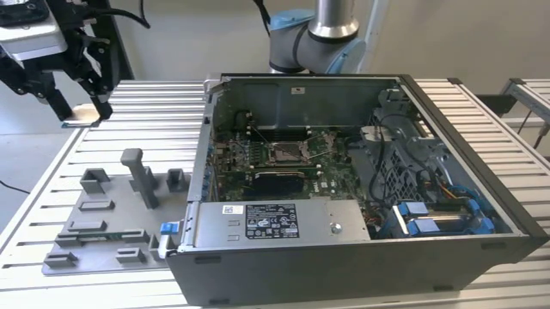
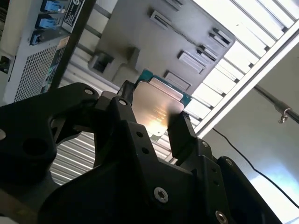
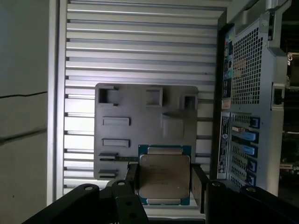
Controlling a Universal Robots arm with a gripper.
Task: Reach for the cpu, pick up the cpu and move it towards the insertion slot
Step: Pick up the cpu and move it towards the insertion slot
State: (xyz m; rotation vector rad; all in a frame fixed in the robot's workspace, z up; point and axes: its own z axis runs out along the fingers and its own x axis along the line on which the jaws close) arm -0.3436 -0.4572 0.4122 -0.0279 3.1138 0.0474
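The cpu (image 3: pixel 164 171), a flat square chip with a pale silver top and a teal rim, sits clamped between the black fingers of my gripper (image 3: pixel 164 181) in both wrist views, lifted above the grey fixture plate (image 3: pixel 140 112). The second wrist view also has the cpu (image 2: pixel 156 105) in the gripper (image 2: pixel 153 114). In the exterior view the gripper (image 1: pixel 80 111) hangs over the table at the far left, a pale chip edge (image 1: pixel 82 116) between its tips. The insertion slot (image 1: pixel 288 152), a silver-framed socket, lies on the motherboard inside the open computer case, well to the exterior view's right of the gripper.
The grey fixture plate (image 1: pixel 103 219) with upright blocks lies on the slatted table (image 1: pixel 146 109) below the gripper. The open computer case (image 1: pixel 344 257) has tall walls around the motherboard, cables and a blue-clipped drive cage at its right. The arm's base (image 1: pixel 313 38) stands behind the case.
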